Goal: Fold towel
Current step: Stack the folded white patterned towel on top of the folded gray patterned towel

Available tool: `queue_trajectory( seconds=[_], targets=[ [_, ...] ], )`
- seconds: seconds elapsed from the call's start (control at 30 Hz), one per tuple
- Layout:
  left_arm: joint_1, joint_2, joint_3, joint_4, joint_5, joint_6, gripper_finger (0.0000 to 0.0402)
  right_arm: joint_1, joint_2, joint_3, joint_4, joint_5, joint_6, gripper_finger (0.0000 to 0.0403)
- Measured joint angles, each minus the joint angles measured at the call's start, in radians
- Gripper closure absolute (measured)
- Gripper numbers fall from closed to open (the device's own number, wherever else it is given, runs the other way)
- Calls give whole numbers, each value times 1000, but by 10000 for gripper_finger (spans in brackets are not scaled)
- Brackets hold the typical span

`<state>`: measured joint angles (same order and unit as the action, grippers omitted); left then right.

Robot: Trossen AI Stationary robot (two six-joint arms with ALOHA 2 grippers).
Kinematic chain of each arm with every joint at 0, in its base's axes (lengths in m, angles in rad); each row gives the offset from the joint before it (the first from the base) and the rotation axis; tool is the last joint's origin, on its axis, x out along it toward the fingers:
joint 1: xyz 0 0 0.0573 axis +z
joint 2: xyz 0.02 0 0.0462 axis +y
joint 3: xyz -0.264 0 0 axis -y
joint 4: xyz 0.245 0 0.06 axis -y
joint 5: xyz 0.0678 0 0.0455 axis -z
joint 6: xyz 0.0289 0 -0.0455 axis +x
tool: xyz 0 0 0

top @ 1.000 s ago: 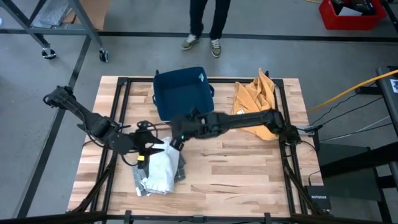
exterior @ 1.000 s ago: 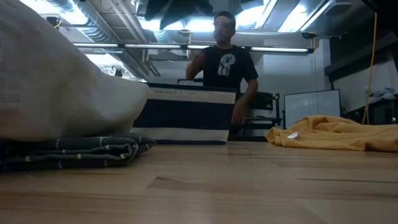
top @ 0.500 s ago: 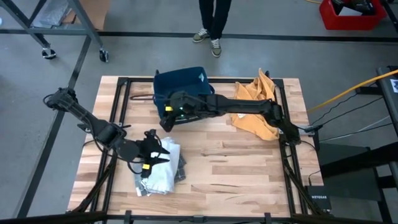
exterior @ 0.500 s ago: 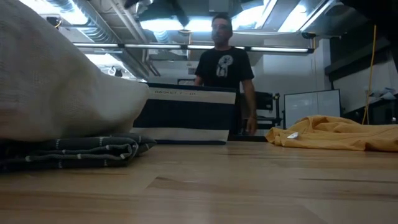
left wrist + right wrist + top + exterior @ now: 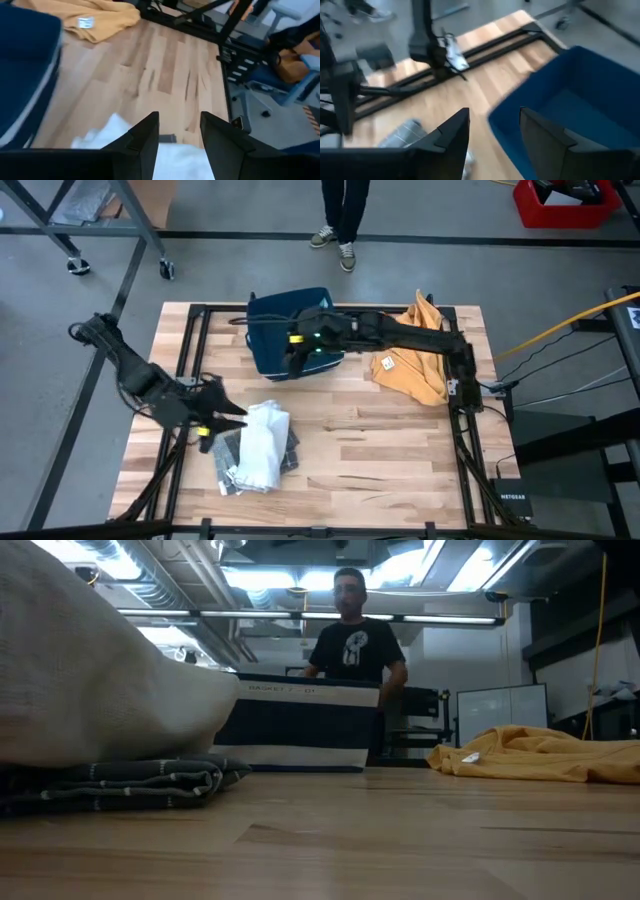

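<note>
A white towel (image 5: 263,443) lies bunched on a folded grey towel (image 5: 232,457) at the table's near left; both fill the left of the low view, white towel (image 5: 90,690) over grey towel (image 5: 110,785). My left gripper (image 5: 218,420) is open just left of the white towel, whose edge (image 5: 180,162) shows past the fingers of the left gripper (image 5: 179,134). My right gripper (image 5: 300,352) hovers open over the near edge of the blue basket (image 5: 290,320); from the right gripper (image 5: 492,135) I look into the basket (image 5: 570,100).
A yellow towel (image 5: 410,350) lies crumpled at the far right, beside the basket. A person (image 5: 355,640) stands beyond the far edge. Bare wood (image 5: 380,450) spreads over the near middle and right. Black frame rails (image 5: 190,360) run along the table's sides.
My right gripper has left the white towel and swung toward the far edge, ending over the blue basket. My left gripper has drawn back from the white towel toward the left edge. The white towel stays on the grey one. The person has shifted behind the table.
</note>
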<state>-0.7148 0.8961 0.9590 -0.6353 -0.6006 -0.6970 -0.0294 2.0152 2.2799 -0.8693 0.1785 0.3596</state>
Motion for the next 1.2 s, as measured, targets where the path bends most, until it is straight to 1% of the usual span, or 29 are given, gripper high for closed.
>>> queue_trajectory(
  seconds=[0.07,0.2,0.33,0.43,0.5,0.57,0.67,0.77,0.9,1.07,1.1,1.2],
  targets=[
    [-32,-34,0,-55,-48,-33,266,21,-42,0,-79,62,-2,226],
    [-96,-87,0,-158,-148,-116,266,91,-146,0,-236,222,30,226],
    [-160,-110,0,-244,-220,-192,266,185,-242,-1,-409,379,121,226],
    [-203,-115,0,-302,-274,-246,266,263,-302,-32,-535,505,207,226],
    [-228,-115,0,-334,-310,-289,266,314,-349,-73,-606,565,279,226],
    [-248,-115,0,-358,-337,-318,266,358,-399,-144,-655,607,337,226],
    [-266,-115,0,-359,-354,-317,266,417,-489,-310,-662,654,388,226],
    [-269,-113,0,-347,-355,-299,266,454,-600,-530,-584,691,397,226],
    [-268,-107,0,-348,-356,-302,266,469,-754,-856,-331,702,396,226],
    [-255,-95,0,-327,-356,-303,266,467,-924,-1239,68,701,393,226],
    [-251,-93,0,-310,-356,-303,266,467,-947,-1307,170,697,392,226],
    [-241,-81,0,-261,-356,-316,266,467,-979,-1477,495,639,392,226]
  ],
)
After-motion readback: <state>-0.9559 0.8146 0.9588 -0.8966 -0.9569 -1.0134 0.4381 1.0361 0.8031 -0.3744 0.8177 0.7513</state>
